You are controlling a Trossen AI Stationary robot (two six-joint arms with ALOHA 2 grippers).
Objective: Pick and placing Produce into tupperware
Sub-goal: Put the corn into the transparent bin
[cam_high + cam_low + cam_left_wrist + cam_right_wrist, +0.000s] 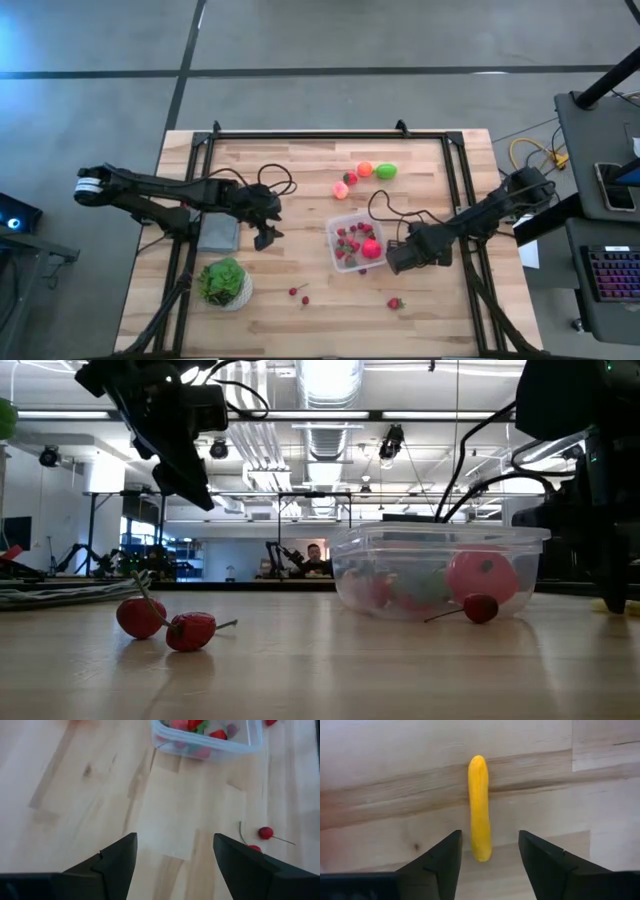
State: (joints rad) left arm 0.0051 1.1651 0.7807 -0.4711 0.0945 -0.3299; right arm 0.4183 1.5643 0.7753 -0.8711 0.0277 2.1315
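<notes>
While the right gripper hangs low over the tabletop just to the right of the tupperware, a long yellow piece of produce, perhaps a toy banana though its kind is hard to tell, lies straight ahead of it on the wood; the piece's near end sits in the gap between the two dark fingers, which stand apart on either side and touch nothing, so the hand is empty; the long axis runs away from the wrist, in line with the gap, so the jaws would close across the narrow width, which looks the right way to take it; the high view hides this piece under the arm. The right arm is plainly the nearer one; the left gripper waits to the left of the box over bare wood, spread and holding nothing, beside the grey slab. Farther off, the clear tupperware already holds a large red fruit, several small red berries and something green; outside it lie a cherry pair, a lone berry, and at the far side the peach, orange and green fruit.
</notes>
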